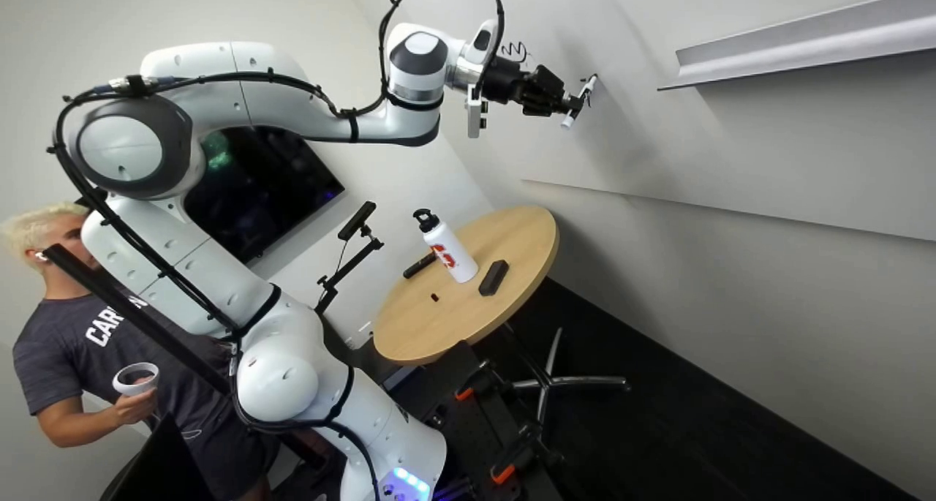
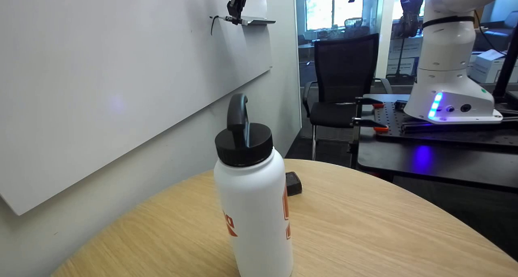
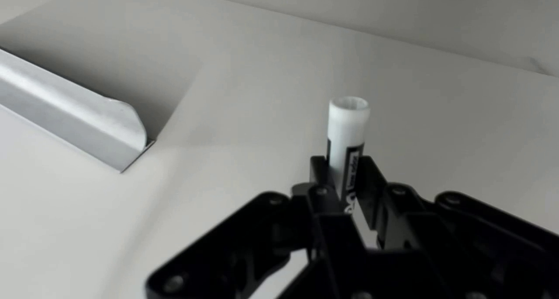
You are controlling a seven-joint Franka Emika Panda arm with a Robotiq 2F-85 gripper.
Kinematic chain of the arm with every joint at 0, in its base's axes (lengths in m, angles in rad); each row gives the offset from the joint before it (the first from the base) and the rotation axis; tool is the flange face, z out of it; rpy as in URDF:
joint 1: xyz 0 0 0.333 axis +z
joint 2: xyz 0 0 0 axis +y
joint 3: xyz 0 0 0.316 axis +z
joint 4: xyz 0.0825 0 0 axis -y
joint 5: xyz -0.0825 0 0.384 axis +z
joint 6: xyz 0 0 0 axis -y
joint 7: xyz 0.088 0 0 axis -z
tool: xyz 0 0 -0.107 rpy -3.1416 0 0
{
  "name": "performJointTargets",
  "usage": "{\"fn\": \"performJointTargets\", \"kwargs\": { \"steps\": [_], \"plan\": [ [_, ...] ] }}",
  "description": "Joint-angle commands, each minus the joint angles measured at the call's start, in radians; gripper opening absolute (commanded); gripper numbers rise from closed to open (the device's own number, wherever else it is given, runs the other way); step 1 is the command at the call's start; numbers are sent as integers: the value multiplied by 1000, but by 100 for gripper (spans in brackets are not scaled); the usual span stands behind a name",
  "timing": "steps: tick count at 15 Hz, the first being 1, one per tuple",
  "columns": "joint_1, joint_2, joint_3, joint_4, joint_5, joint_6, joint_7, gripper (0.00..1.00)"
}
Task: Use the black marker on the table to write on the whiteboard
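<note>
The black marker is a slender pen with a white barrel and black label, shown in the wrist view (image 3: 347, 124) and in an exterior view (image 1: 568, 121). My gripper (image 1: 575, 106) is shut on its barrel, as the wrist view also shows (image 3: 345, 174). The marker is tilted, its dark tip end towards the whiteboard (image 1: 702, 142). I cannot tell whether the tip touches the board. In an exterior view the gripper (image 2: 234, 21) is close to the whiteboard (image 2: 121, 66), beside a dark curved line (image 2: 212, 26). Black scribbles (image 1: 515, 50) show on the board.
A metal ledge (image 1: 804, 46) sticks out from the board; it also shows in the wrist view (image 3: 74, 107). The round wooden table (image 1: 512, 230) below bears a white bottle (image 1: 450, 251), a black eraser (image 1: 493, 278), a dark stick (image 1: 419, 265) and a small black cap (image 1: 434, 297).
</note>
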Motion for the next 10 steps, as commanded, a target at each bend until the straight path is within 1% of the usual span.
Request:
{"fn": "performJointTargets", "kwargs": {
  "steps": [1,10],
  "plan": [
    [-6,31,-7,52,14,-37,-19,5],
    [3,81,-7,80,22,-86,-40,5]
  ]
}}
